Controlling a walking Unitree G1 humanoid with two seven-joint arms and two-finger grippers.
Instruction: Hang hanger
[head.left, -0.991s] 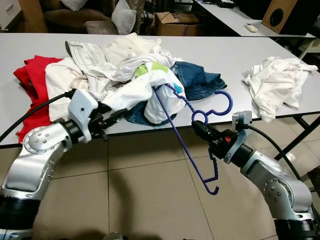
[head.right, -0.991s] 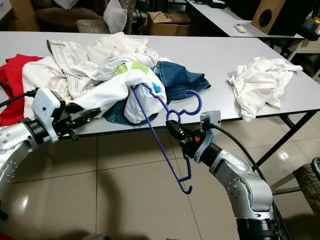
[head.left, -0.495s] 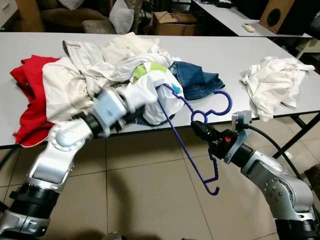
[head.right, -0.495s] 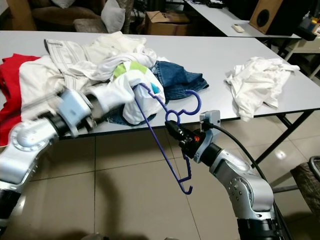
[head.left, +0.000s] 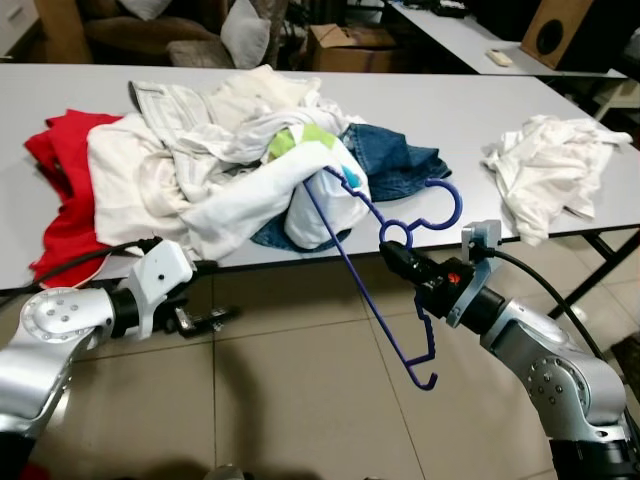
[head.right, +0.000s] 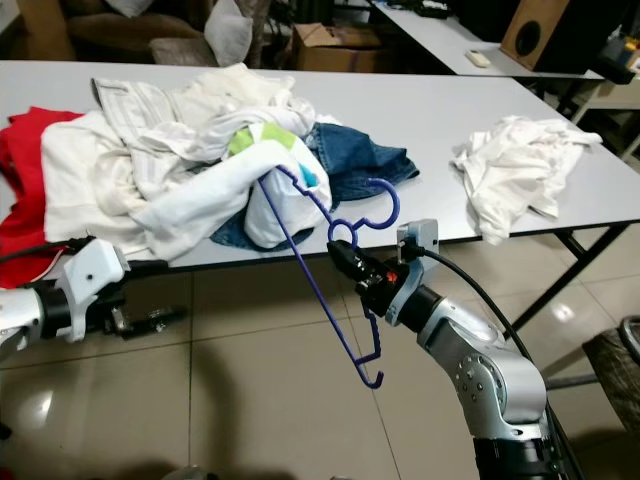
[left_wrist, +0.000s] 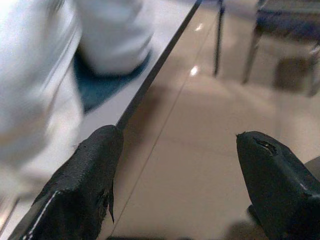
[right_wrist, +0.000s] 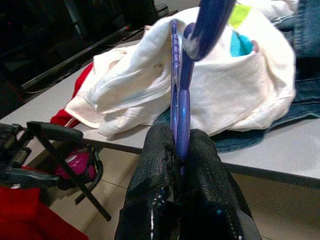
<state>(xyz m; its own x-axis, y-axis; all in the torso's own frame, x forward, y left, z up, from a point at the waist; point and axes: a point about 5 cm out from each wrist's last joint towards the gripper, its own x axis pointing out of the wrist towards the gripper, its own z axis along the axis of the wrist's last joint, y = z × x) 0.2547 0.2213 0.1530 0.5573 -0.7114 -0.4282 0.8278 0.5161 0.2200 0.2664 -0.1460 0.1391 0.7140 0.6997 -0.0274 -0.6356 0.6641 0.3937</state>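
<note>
A purple hanger (head.left: 352, 262) hangs tilted off the table's front edge. My right gripper (head.left: 397, 256) is shut on its neck just under the hook (head.left: 447, 204). In the right wrist view the fingers (right_wrist: 156, 150) pinch the purple bar. The hanger's upper arm is tucked inside a white shirt (head.left: 300, 185) with green and turquoise print, and its lower end (head.left: 426, 378) dangles over the floor. My left gripper (head.left: 212, 320) is open below the table edge, left of the shirt, holding nothing. Its fingers (left_wrist: 85, 180) stand wide apart.
The grey table (head.left: 460, 110) carries a heap of clothes: a red garment (head.left: 58, 170), cream ones (head.left: 150, 150) and jeans (head.left: 400, 158). A separate white garment (head.left: 555, 165) lies at the right. A table leg (head.left: 600, 260) stands behind my right arm. Tiled floor lies below.
My left arm has pulled back from the white shirt and dropped below the table edge, fingers open. The right gripper and the hanger have stayed put.
</note>
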